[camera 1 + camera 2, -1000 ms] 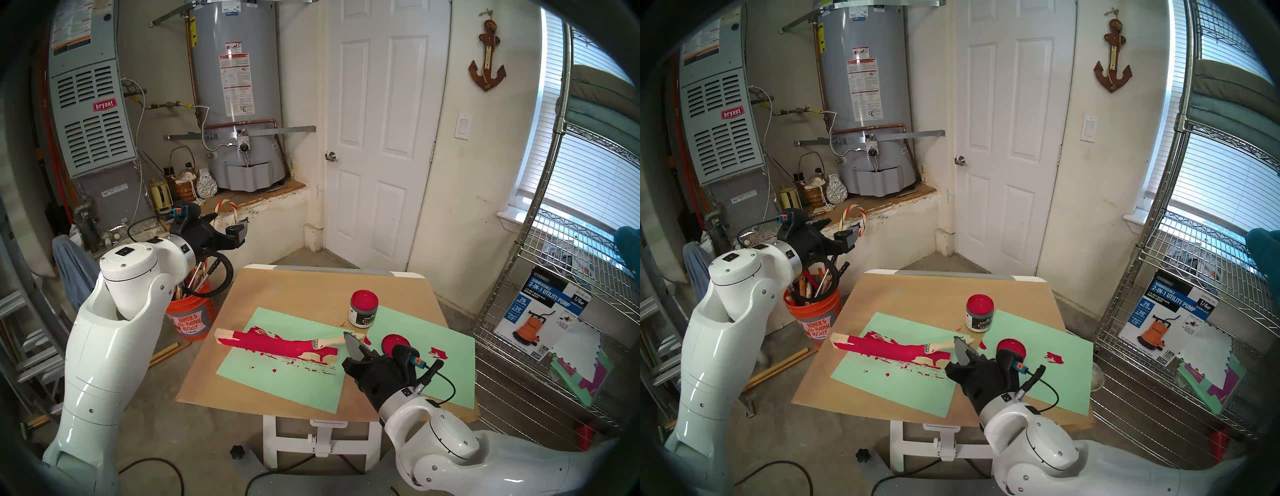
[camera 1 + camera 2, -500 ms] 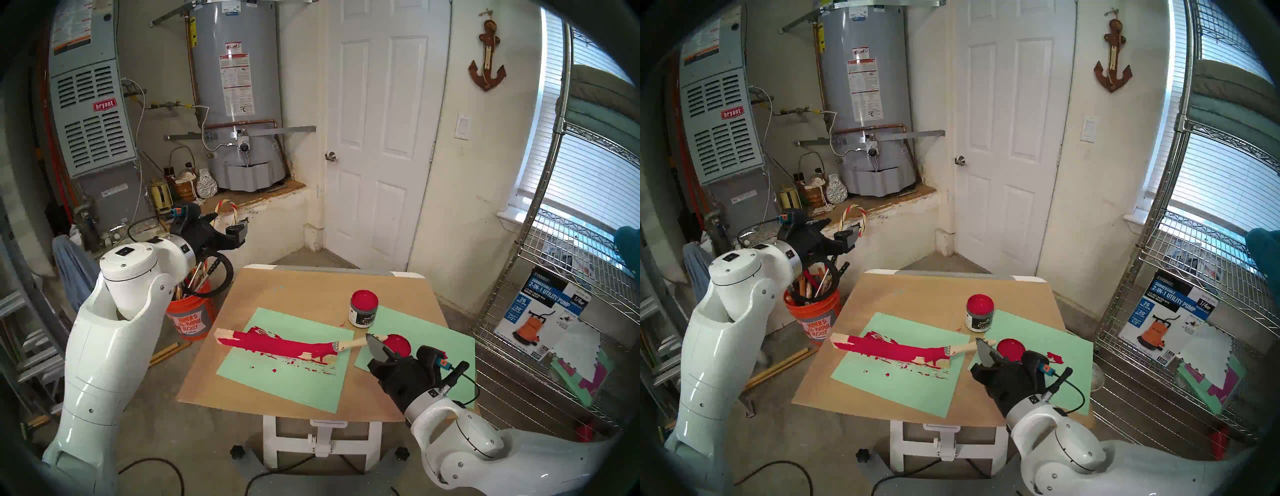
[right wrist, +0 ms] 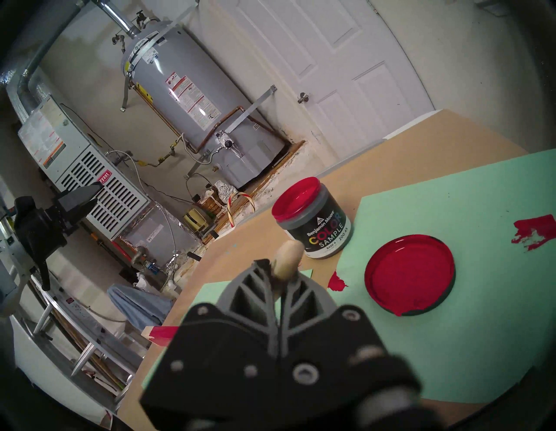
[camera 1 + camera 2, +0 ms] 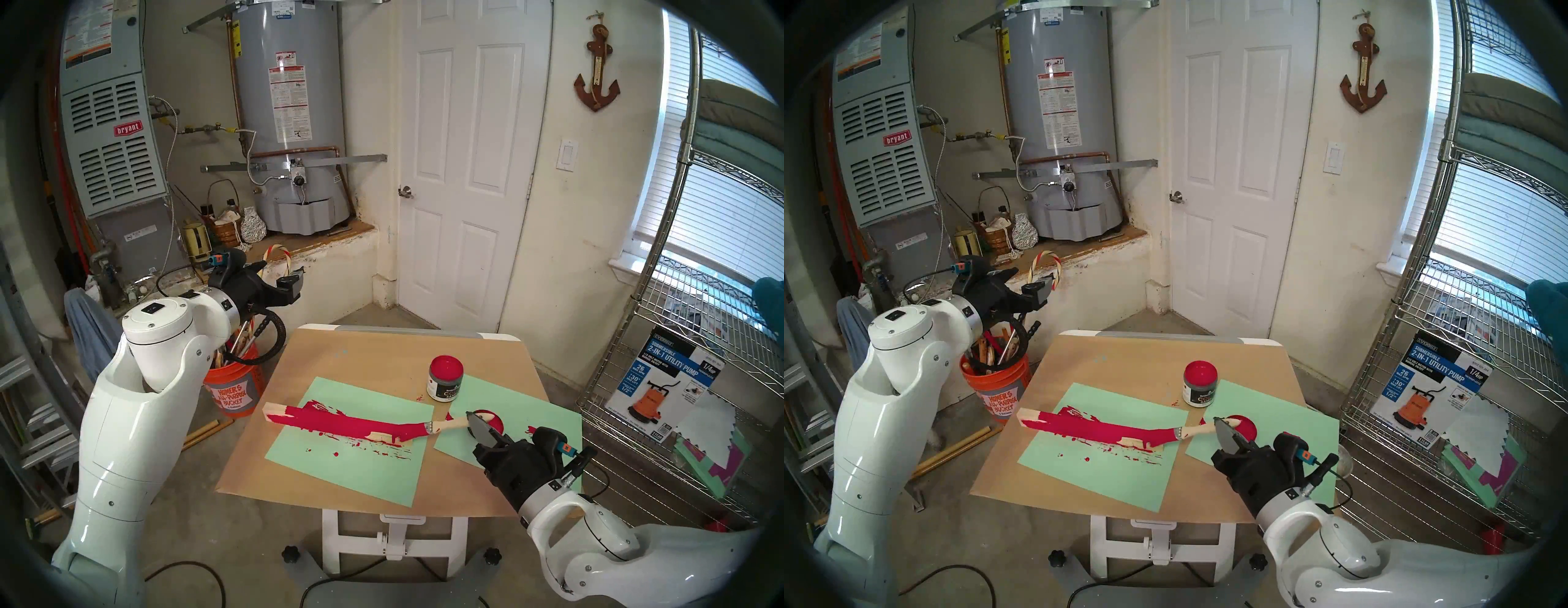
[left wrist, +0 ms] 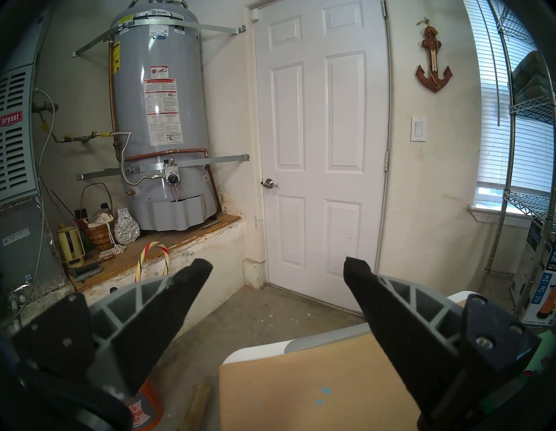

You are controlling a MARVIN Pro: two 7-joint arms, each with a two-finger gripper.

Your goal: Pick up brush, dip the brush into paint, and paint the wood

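1. The right gripper (image 4: 474, 418) is clenched on the pale handle end of the brush (image 4: 445, 423); in the right wrist view the rounded handle tip pokes out past its closed fingers (image 3: 258, 286).
2. From that grip the brush runs off to the gripper's left, its crimson bristles lying on the near end of the wood (image 4: 339, 422).
3. The wood stretches further away to the gripper's left across a green paper sheet (image 4: 339, 467) (red smears on the paper beside it); its far left end is bare, the rest mostly coated crimson.
4. The paint (image 4: 445, 367) sits in an open round jar (image 4: 443, 388) just beyond the right gripper and slightly to its left, upright on the tan board (image 4: 382, 352).
5. A red-coated lid (image 3: 409, 275) lies flat on a second green sheet (image 4: 530, 403), right beside the gripper's tips on their right, partly hidden by them in the head views.
6. The left gripper (image 5: 278, 268) is released, fingers spread wide with nothing between them, raised well to the left of the table (image 4: 407, 329) and far from the right gripper, pointing toward the white door (image 5: 322, 150).
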